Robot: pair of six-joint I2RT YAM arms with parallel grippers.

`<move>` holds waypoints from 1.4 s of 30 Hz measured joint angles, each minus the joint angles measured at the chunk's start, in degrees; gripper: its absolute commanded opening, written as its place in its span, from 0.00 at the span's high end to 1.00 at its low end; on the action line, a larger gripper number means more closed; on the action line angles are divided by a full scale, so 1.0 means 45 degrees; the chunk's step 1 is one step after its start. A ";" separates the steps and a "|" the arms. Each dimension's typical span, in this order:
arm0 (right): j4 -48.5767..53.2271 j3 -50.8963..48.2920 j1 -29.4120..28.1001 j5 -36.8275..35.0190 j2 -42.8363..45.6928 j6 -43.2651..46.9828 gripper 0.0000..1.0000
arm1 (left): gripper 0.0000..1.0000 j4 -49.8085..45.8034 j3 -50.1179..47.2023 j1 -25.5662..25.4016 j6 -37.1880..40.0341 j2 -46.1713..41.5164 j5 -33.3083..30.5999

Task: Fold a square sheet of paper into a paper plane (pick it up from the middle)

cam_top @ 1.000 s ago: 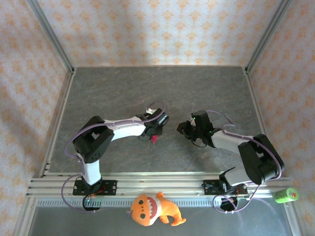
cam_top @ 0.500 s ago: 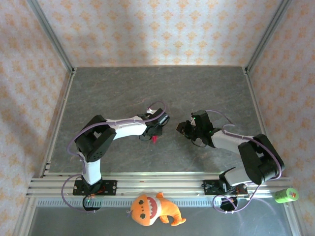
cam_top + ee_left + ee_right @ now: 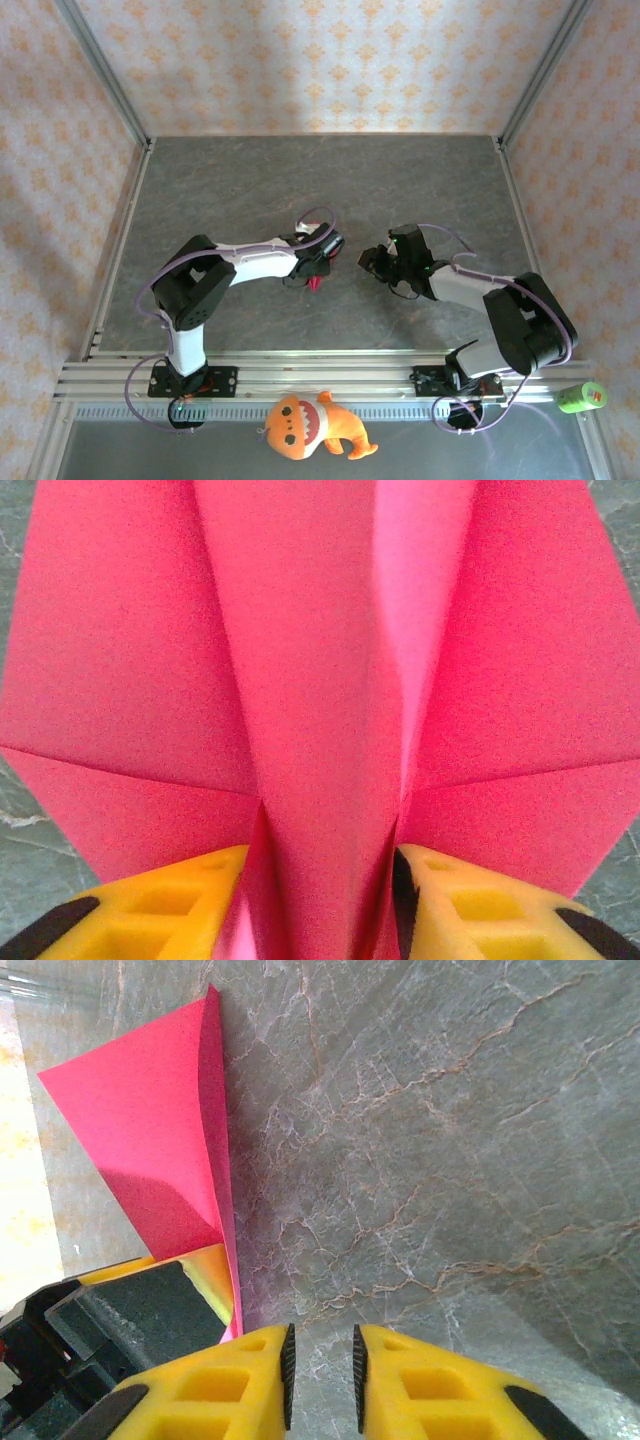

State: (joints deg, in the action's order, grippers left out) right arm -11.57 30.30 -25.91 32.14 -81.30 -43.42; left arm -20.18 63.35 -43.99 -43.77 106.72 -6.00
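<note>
Where the left tool (image 3: 322, 868) sits, one paper plane (image 3: 300, 680) stands, perhaps loose.

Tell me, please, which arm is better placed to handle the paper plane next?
Left, probably: the paper plane sits between the fingers of the left gripper, while the right gripper hangs beside it, jaws narrowly apart and empty.

Right claw (image 3: 320, 1365) barely parted, empty — pink paper plane (image 3: 140, 1140) upright beside it
</note>
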 measured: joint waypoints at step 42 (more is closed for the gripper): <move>-0.1889 -0.1855 0.2594 -1.3595 0.3779 0.6533 0.14 | 0.01 0.3478 -0.8165 0.3254 0.2137 -1.4746 -0.6824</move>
State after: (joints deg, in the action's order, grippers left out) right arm -20.08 21.96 -14.24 -29.04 -64.29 -14.02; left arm -4.54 26.61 -29.34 -34.15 40.36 -36.71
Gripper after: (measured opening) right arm 0.862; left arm 0.993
